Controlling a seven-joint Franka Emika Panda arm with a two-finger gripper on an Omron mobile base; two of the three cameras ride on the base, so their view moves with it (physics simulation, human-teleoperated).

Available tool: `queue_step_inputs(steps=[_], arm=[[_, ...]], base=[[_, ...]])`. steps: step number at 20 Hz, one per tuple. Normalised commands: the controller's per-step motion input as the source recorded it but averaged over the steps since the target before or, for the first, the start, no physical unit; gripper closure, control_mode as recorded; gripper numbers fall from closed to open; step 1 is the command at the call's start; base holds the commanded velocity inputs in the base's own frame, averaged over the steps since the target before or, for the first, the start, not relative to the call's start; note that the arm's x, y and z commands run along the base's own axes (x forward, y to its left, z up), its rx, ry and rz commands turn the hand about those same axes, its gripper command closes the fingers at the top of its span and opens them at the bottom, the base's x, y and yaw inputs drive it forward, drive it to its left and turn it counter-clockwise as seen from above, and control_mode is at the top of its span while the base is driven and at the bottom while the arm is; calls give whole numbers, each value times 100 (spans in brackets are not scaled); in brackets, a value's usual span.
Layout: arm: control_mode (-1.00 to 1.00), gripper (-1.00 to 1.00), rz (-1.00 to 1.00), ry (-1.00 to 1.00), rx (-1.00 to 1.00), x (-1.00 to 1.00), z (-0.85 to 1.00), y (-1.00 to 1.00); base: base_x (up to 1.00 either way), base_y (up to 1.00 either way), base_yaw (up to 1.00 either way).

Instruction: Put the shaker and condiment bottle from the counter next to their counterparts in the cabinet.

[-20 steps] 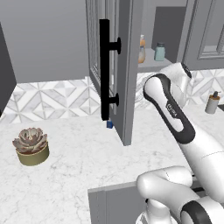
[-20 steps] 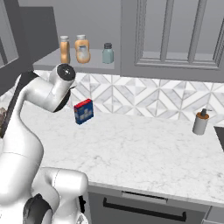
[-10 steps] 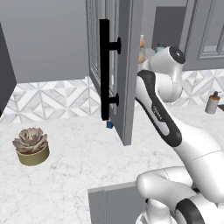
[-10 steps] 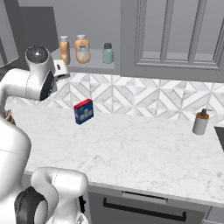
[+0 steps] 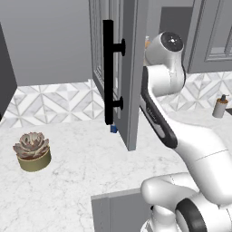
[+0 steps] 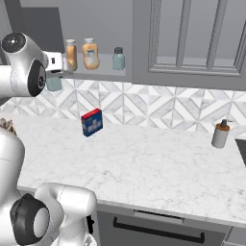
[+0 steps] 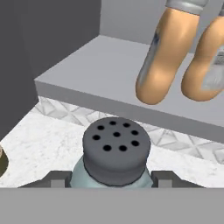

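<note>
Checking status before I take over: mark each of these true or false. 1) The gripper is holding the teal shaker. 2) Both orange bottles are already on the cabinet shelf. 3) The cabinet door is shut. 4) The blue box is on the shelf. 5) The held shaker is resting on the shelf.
1) True: the gripper is closed around the shaker, its fingers either side of the body.
2) True: the condiment bottle stands beside the slimmer orange bottle on the cabinet shelf.
3) False: the cabinet door is swung open.
4) False: the blue box stands on the counter.
5) False: it hangs just below the shelf's edge, not yet set down.
</note>
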Motion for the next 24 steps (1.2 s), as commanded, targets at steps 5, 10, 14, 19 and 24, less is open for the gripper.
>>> queue_step_inputs(steps=[5,10,14,19,24], arm=[[-100,100,-20,-6,5,0,34,-24],[-100,100,-19,-6,11,0,32,-35],[-100,100,-14,-6,16,0,13,-43],[-100,100,-4,0,20,0,0,-35],[-100,100,0,3,2,7,7,-15]], base=[[0,0,0],[0,0,0],[0,0,0],[0,0,0],[0,0,0]])
